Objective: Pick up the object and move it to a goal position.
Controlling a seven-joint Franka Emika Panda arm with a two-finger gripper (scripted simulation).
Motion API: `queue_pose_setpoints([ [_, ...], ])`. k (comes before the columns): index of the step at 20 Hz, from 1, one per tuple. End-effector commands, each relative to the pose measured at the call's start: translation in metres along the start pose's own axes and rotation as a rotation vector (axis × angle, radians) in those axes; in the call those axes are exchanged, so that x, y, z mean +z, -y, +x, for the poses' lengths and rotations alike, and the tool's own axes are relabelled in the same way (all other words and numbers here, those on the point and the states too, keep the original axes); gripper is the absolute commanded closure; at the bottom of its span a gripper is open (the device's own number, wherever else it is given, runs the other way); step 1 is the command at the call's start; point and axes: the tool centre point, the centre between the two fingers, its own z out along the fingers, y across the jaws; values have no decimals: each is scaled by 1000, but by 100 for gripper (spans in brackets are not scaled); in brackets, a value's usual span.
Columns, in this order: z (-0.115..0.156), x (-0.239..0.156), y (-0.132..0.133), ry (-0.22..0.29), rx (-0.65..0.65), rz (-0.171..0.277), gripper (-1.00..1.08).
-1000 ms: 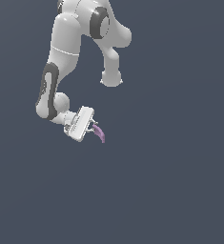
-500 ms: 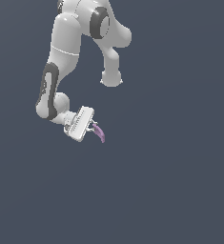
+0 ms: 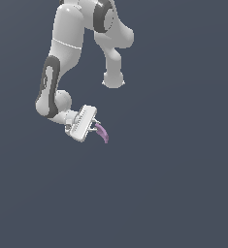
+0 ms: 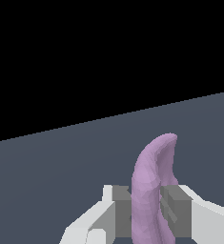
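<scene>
In the exterior view, the white Franka arm's gripper point(image 3: 95, 127) holds the small pale purple matte crescent object point(image 3: 102, 132) clear of the plain dark grey-blue ground point(image 3: 173, 184), its free end pointing toward the exterior view's right. In the wrist view, the grey finger pads point(image 4: 173, 209) pinch the curved purple piece point(image 4: 151, 186) from both sides
</scene>
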Motion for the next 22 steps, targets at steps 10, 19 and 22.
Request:
queue_pose_setpoints([
  [10,111,31,18,4,1,4,108],
  [19,226,61,34,2,1,6,108],
  [22,263,70,38,0,0,5,108],
])
